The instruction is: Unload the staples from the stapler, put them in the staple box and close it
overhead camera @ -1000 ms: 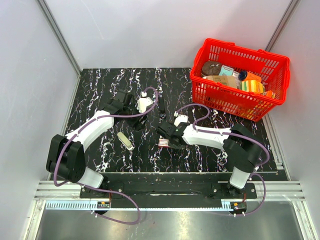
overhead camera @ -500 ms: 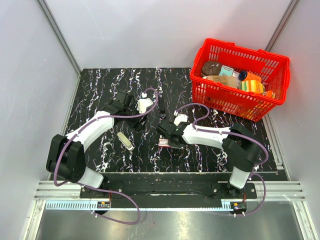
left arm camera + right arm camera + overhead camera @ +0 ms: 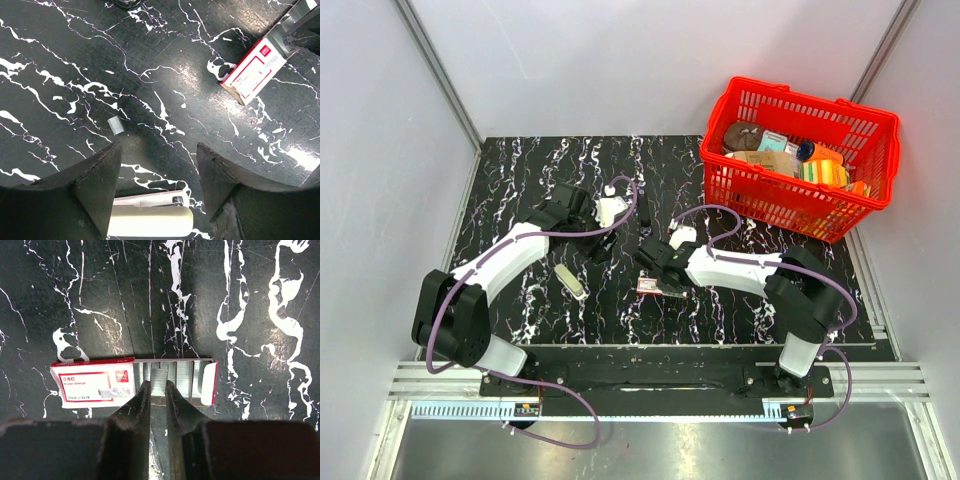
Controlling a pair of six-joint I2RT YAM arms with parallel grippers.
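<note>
The cream stapler (image 3: pixel 645 221) lies on the marbled table between the two arms. My right gripper (image 3: pixel 158 385) is shut on a short silvery strip of staples (image 3: pixel 159 379) and holds it over the open red-and-white box (image 3: pixel 95 382); in the top view the gripper (image 3: pixel 656 281) is at the box (image 3: pixel 647 287). My left gripper (image 3: pixel 157 170) is open and empty above the table. A small grey strip (image 3: pixel 116 125) lies just beyond its left finger. The stapler shows clearly in the left wrist view.
The cream stapler lies left of the box and shows between my left fingers (image 3: pixel 150 220). A red basket (image 3: pixel 800 155) full of items stands at the back right. The box also shows in the left wrist view (image 3: pixel 252 72).
Both arms have shifted only slightly. The right gripper stays at the red-and-white box.
</note>
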